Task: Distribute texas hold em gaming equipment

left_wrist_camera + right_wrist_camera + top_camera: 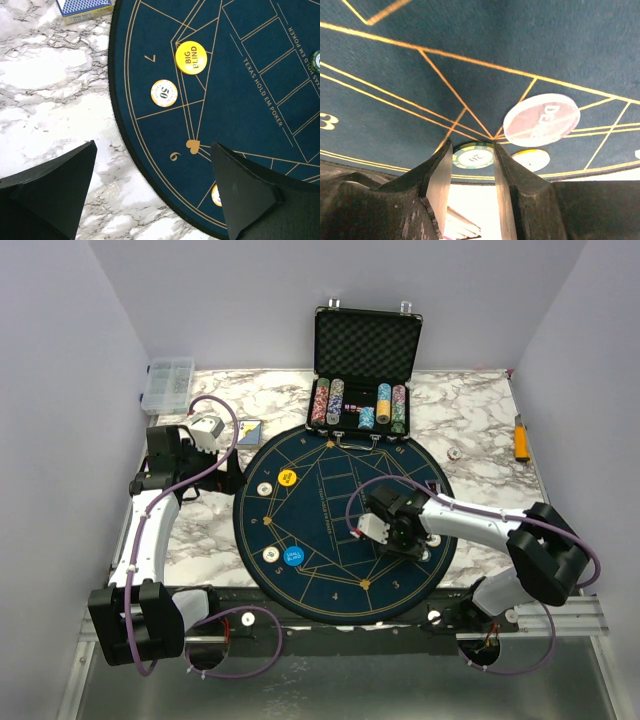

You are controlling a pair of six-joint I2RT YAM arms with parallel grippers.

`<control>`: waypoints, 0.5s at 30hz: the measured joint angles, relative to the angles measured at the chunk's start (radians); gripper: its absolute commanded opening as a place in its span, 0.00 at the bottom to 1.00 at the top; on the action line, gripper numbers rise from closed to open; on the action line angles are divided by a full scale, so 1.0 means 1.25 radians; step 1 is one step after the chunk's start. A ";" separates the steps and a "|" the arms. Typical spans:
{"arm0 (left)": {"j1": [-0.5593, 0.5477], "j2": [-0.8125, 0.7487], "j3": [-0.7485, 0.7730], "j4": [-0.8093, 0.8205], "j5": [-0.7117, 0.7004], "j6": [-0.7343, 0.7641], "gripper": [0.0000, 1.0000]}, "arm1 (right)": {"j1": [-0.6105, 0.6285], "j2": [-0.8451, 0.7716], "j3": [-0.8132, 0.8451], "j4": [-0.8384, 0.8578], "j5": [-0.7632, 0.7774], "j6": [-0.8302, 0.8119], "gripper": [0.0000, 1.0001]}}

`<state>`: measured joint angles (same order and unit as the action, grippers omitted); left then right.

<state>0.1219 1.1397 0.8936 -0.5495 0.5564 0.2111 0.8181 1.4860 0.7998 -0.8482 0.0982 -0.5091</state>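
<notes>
My right gripper [385,530] is low over the round dark-blue mat [330,465]. In the right wrist view its jaws [473,162] are closed against both sides of a green-and-yellow "20" chip [475,155] that lies on the mat. A clear "dealer" disc [541,120] and a cream chip [531,160] lie just beside it. My left gripper [154,145] is open and empty above the mat's left edge, near seat 6. A yellow "Big Blind" disc [191,57] and a cream "50" chip [164,93] lie ahead of it. A blue disc [293,557] and a cream chip [271,554] lie at the mat's front left.
An open black case [365,340] with rows of stacked chips stands behind the mat. A blue card box [249,432] lies at the mat's back left, and a clear compartment box [168,383] sits in the far left corner. An orange tool [521,437] lies at the far right.
</notes>
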 measured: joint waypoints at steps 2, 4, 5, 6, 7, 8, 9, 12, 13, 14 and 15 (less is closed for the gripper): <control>0.000 0.000 0.000 0.000 0.000 0.000 0.98 | -0.007 -0.006 -0.006 -0.008 0.016 -0.007 0.39; 0.000 0.000 0.000 0.000 0.000 0.000 0.98 | -0.014 -0.011 -0.010 -0.025 0.037 -0.014 0.39; 0.000 0.000 0.000 0.000 0.000 0.000 0.99 | -0.017 -0.012 -0.010 -0.033 0.042 -0.016 0.39; 0.000 0.000 0.000 0.000 0.000 0.000 0.98 | -0.018 -0.013 -0.008 -0.040 0.044 -0.018 0.40; 0.000 0.000 0.000 0.000 0.000 0.000 0.98 | -0.021 -0.013 -0.001 -0.051 0.042 -0.019 0.40; 0.000 0.000 0.000 0.000 0.000 0.000 0.98 | -0.023 -0.013 0.011 -0.063 0.036 -0.020 0.43; 0.000 0.000 0.000 0.000 0.000 0.000 0.98 | -0.023 -0.013 0.029 -0.075 0.023 -0.021 0.47; 0.000 0.000 0.000 0.000 0.000 0.000 0.98 | -0.023 -0.013 0.116 -0.089 -0.038 -0.017 0.59; 0.000 0.000 0.000 0.000 0.000 0.000 0.98 | -0.023 -0.013 0.141 -0.085 -0.054 -0.013 0.63; 0.000 0.000 0.000 0.000 0.000 0.000 0.98 | -0.023 -0.012 0.170 -0.072 -0.069 -0.004 0.67; 0.000 0.000 0.000 0.000 0.000 0.000 0.98 | -0.023 -0.011 0.198 -0.050 -0.080 0.005 0.72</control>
<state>0.1219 1.1397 0.8936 -0.5495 0.5564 0.2111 0.7898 1.4723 1.0473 -0.9104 -0.0013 -0.5034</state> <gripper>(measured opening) 0.985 0.613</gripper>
